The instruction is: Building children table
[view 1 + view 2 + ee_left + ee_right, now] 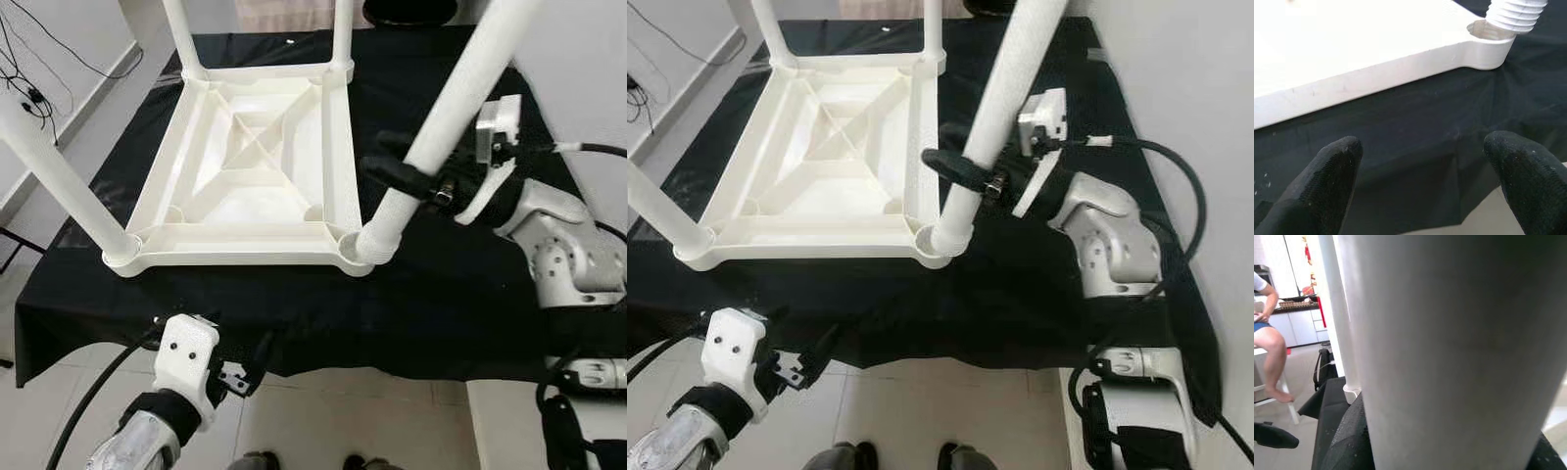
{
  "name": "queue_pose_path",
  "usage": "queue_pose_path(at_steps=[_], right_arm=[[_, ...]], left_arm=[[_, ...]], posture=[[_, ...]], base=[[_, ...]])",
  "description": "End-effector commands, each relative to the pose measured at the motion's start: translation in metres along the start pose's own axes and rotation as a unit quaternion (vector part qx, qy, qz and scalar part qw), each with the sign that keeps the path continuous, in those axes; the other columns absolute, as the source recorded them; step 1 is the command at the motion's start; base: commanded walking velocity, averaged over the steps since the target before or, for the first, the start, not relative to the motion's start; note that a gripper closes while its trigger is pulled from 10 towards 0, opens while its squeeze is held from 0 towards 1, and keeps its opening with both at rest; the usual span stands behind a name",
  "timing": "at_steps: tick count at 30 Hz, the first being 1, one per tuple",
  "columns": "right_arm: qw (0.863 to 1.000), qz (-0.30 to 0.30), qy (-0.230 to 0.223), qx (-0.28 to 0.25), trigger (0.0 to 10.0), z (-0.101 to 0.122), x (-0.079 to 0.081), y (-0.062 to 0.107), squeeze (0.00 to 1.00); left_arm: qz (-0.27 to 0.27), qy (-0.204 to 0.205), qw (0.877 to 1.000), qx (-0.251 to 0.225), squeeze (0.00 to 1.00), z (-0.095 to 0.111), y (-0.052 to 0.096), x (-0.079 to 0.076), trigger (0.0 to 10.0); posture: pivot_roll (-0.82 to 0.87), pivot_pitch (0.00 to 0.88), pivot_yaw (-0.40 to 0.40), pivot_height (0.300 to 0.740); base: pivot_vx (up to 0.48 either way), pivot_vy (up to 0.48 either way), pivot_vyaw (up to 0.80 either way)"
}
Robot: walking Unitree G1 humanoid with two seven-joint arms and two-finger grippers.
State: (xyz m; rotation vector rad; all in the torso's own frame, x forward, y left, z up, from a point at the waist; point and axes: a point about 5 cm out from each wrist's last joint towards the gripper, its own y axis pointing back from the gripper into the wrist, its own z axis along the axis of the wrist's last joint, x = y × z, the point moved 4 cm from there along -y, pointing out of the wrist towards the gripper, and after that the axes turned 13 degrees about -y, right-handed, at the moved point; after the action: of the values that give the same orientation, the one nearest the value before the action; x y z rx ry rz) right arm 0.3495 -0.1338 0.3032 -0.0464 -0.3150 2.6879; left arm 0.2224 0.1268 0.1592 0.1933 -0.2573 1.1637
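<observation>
A white plastic children's table top (235,257) lies upside down on a black-covered table. Three white legs stand up from its corners; the fourth is held over its socket. My right gripper (407,176) is shut around the near right leg (460,98), a little above its corner socket (361,245). In the right wrist view that leg (1449,357) sits between the black fingers. My left gripper (250,372) hangs open below the table's front edge, holding nothing. Its wrist view shows the fingers (1327,181) apart, facing the top's rim (1376,78) and a leg's threaded end (1515,14) over a corner socket.
The black cloth (441,294) hangs over the front edge above a pale tiled floor (343,411). Cables (29,88) hang against the wall at far left. A white wall (588,69) rises at right. A seated person (1268,342) appears in the right wrist view.
</observation>
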Motion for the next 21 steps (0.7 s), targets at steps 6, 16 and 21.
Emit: queue_pose_path(at_steps=[6,16,21], right_arm=[[0.998,0.047,0.03,0.031,10.0,-0.001,0.005,-0.031,0.0],[0.988,0.135,0.027,0.072,10.0,0.001,0.018,-0.044,0.0],[0.979,0.178,0.027,0.1,10.0,-0.002,0.022,-0.043,0.0]], left_arm=[[-0.021,-0.007,0.999,-0.024,0.0,0.004,-0.005,-0.005,10.0],[-0.041,0.002,0.998,-0.039,0.0,0.012,0.003,-0.014,10.0],[-0.042,0.004,0.998,-0.042,0.0,0.013,0.005,-0.015,10.0]], posture=[[0.03,0.276,-0.009,0.74],[0.05,0.327,-0.029,0.74],[0.05,0.342,-0.033,0.74]], base=[[0.0,0.0,0.0],[0.0,0.0,0.0],[0.0,0.0,0.0]])
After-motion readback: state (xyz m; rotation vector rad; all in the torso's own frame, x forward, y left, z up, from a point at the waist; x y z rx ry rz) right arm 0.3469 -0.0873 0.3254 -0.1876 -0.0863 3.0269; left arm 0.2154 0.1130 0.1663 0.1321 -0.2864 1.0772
